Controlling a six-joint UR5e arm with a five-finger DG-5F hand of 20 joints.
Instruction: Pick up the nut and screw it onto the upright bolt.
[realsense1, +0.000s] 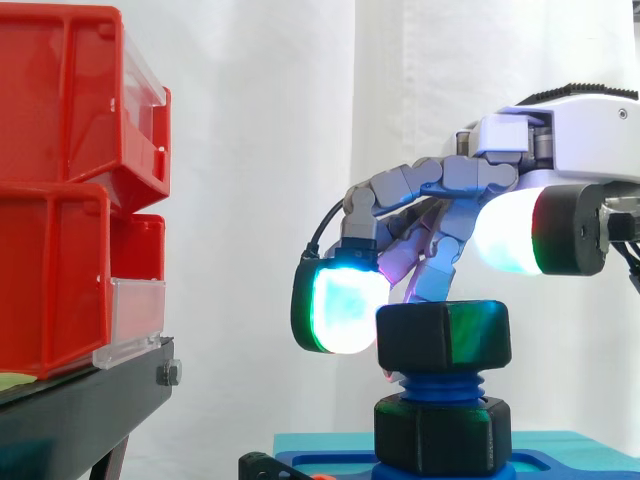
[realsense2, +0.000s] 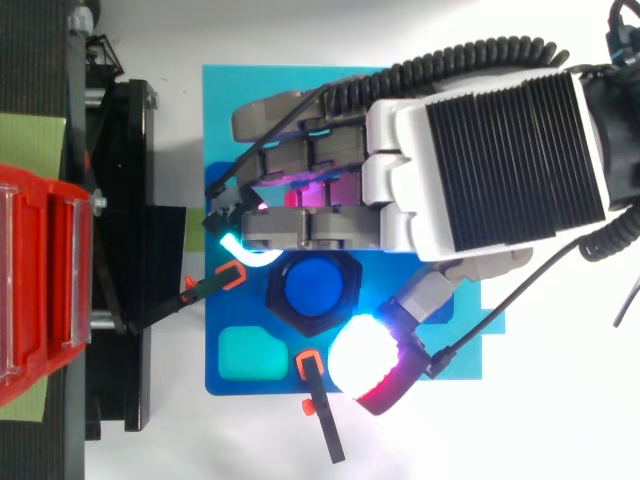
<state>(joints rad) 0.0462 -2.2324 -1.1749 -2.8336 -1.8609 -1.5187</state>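
Observation:
A black hex nut (realsense1: 443, 335) sits on top of the upright blue threaded bolt (realsense1: 440, 385), whose blue end shows through the nut's hole (realsense2: 315, 285) from above. Below it a second black hex piece (realsense1: 443, 430) stands at the bolt's foot. My hand (realsense1: 560, 130) hovers over the nut from the right, fingers loosely bent. One glowing fingertip (realsense1: 340, 305) hangs close against the nut's upper left edge. The thumb pad (realsense1: 515, 230) is raised above and to the right of the nut, apart from it. Nothing is held.
The bolt stands on a blue base plate (realsense2: 240, 120) with a teal pocket (realsense2: 250, 352) and small orange-tipped clamps (realsense2: 310, 365). Stacked red bins (realsense1: 60, 180) on a black stand (realsense1: 80, 410) rise to the left, a gap away from the fingers.

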